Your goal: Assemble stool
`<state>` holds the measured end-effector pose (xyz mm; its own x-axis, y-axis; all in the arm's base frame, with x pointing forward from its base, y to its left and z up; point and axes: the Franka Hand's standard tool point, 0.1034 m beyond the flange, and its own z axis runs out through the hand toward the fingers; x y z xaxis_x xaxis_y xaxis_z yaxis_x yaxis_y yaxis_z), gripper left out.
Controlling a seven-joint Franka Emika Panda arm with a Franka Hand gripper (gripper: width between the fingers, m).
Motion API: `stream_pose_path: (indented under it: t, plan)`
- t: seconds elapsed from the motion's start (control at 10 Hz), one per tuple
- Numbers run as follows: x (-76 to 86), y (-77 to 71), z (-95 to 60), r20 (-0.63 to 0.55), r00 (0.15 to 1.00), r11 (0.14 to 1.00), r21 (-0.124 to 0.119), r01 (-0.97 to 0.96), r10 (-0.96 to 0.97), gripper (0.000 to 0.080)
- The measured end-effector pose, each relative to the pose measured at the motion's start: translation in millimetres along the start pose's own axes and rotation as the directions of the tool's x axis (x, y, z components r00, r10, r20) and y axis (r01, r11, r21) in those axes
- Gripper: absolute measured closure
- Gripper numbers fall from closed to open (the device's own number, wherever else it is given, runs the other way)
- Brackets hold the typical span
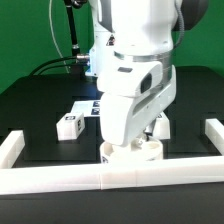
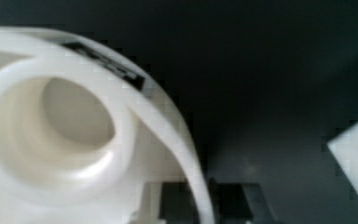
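Observation:
The white round seat (image 1: 128, 152) sits against the front rail, partly hidden under my arm. In the wrist view the seat (image 2: 51, 130) fills much of the picture, with a round socket (image 2: 73, 112) and a black tag on its rim. My gripper (image 1: 137, 141) is over the seat, and in the wrist view the gripper (image 2: 202, 200) is shut on the seat's thin rim, one dark finger (image 2: 178, 198) on each side. One tagged white leg (image 1: 70, 125) lies at the exterior view's left. Another leg (image 1: 160, 127) lies behind the gripper.
The long white border rail (image 1: 60, 180) runs along the front, with upright ends at the left (image 1: 10, 148) and right (image 1: 213, 135). The marker board (image 1: 88, 106) lies behind the arm. A blurred white shape (image 2: 357, 150) shows in the wrist view.

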<state>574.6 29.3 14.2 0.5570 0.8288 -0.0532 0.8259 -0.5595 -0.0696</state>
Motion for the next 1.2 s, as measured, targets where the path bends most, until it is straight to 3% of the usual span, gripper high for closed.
stream_pose_path:
  t: [0.5,0.8,1.0,1.1,1.2]
  plan:
    - [50.6,-33.7,0.9,-0.002,0.998,0.998,0.005,0.065,-0.065,0.0768]
    - [66.1,-45.1,0.6,-0.009,0.999,0.999,0.001,0.044,-0.044,0.0768]
    - [65.1,-43.0,0.0,-0.009,0.999,0.999,0.000,0.044,-0.044,0.0768]
    - [65.2,-43.3,0.2,-0.009,0.999,0.999,0.000,0.044,-0.044,0.0661]
    - [65.1,-43.1,0.2,-0.009,0.999,0.999,0.000,0.044,-0.044,0.0661]
